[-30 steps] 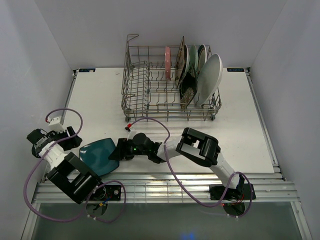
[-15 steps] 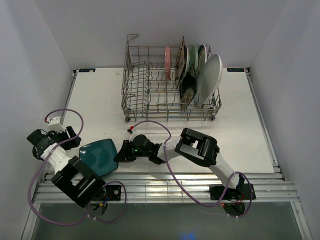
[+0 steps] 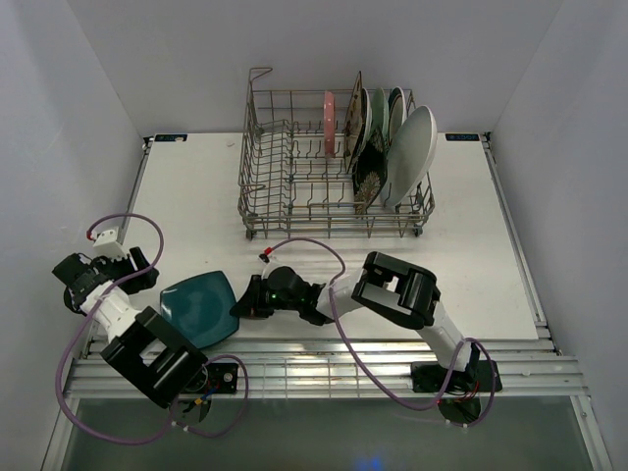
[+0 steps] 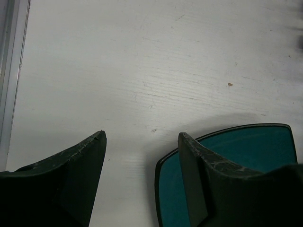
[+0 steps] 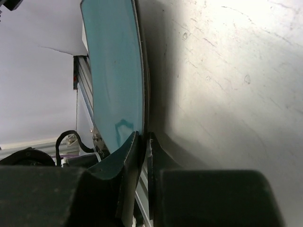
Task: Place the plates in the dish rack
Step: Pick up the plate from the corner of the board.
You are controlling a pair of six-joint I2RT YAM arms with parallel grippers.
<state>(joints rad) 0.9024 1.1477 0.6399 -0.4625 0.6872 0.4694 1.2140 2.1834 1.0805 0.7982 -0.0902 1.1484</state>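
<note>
The dark teal plate (image 3: 196,307) lies at the lower left of the top view, on the white table (image 3: 471,255) and well apart from the dish rack (image 3: 257,186) at upper centre, where several plates (image 3: 407,152) stand on edge at the right end. The right gripper (image 3: 241,305) is clenched on the plate's right rim; its wrist view shows both fingers (image 5: 128,156) pinching the thin edge. The left gripper (image 4: 142,137) hangs released, jaws spread, just beside the plate's left edge (whether one finger touches the plate, I cannot tell).

The risk, as I judge it, is the hold itself. A narrow pinch at one rim of a glazed plate could let it pivot or slip once lifted, and the plate might drop or strike the rack's wires on the long carry. The open left claw so near could also be bumped as the plate rises.

A second ago the right jaws stood open around that rim. They have since closed, and the right wrist sits slightly further right in the frame. The left arm has barely moved.
</note>
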